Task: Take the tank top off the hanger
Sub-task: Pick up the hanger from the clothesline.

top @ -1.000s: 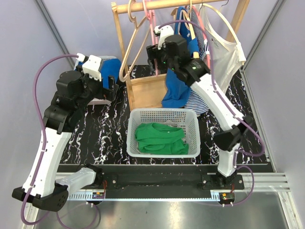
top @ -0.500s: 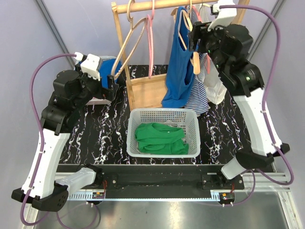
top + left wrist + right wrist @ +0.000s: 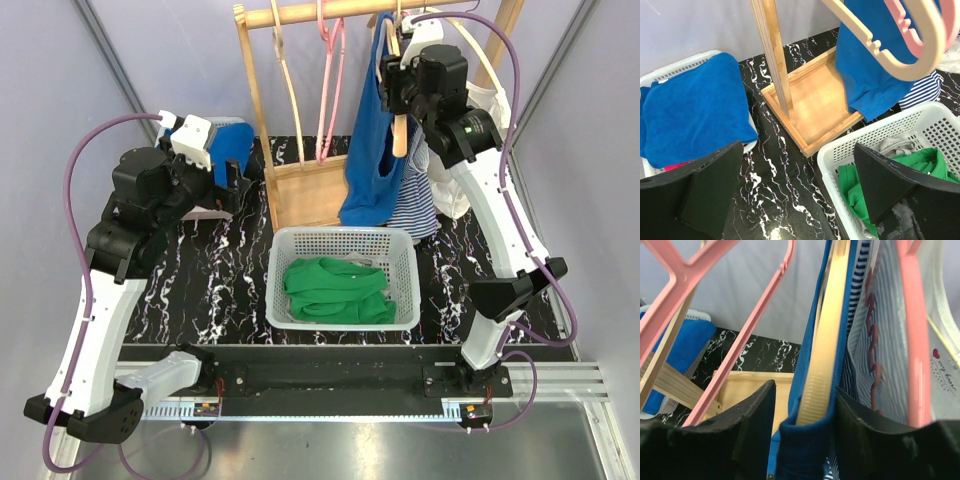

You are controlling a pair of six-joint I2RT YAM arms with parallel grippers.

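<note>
Having left the pink hanger [image 3: 741, 337], the right hand [image 3: 804, 392] straddles the blue tank top [image 3: 365, 170], grip uncertain; left hand [image 3: 797, 150] wide.

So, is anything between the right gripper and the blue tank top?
Nothing visible. The right gripper straddles the tank top at its shoulder, over the hanger, one finger on each side. The pink hangers hang outside the fingers.
</note>
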